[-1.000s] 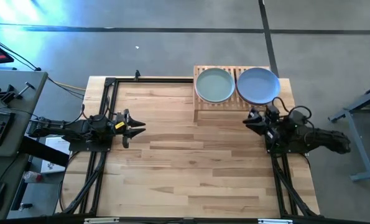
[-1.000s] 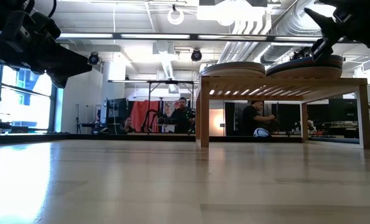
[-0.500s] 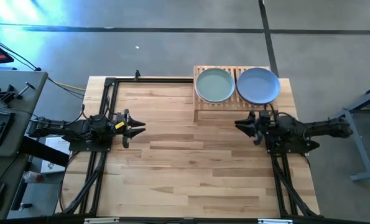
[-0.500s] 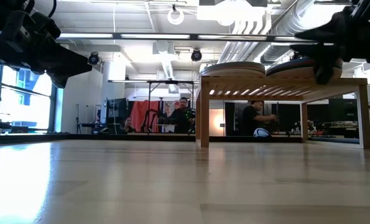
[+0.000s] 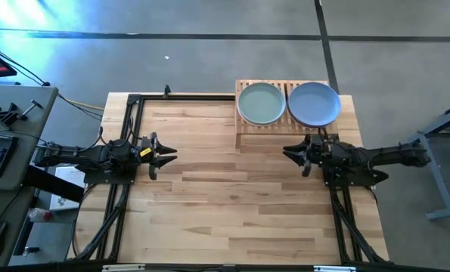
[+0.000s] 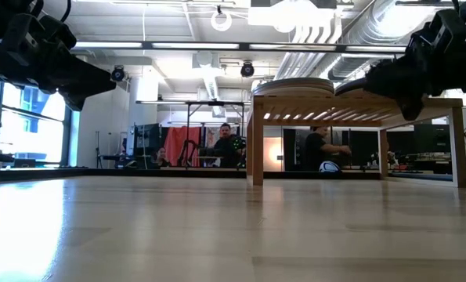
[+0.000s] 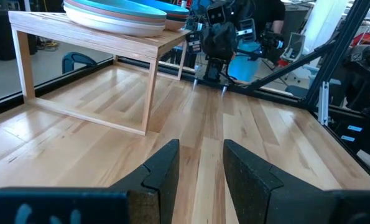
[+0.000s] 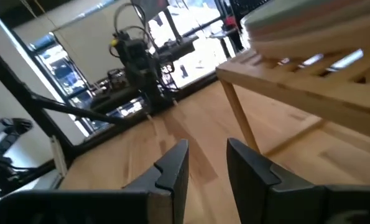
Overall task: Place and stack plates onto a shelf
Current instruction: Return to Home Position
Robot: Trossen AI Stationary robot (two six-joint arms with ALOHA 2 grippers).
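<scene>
- My left hand [image 5: 170, 155] hovers over the left side of the desk [image 5: 225, 204], fingers slightly apart and empty.
- The shelf [image 5: 274, 128] stands at the far right and carries two stacks, the mint plate [image 5: 261, 103] topping the left and the light blue plate [image 5: 313, 103] the right.
- My right hand [image 5: 287, 152] hangs just near of the shelf, fingers parted, holding nothing.

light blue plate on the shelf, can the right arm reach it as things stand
Probably yes: the right gripper hangs open in front of the shelf, and the light blue plate tops its stack uncovered.
</scene>
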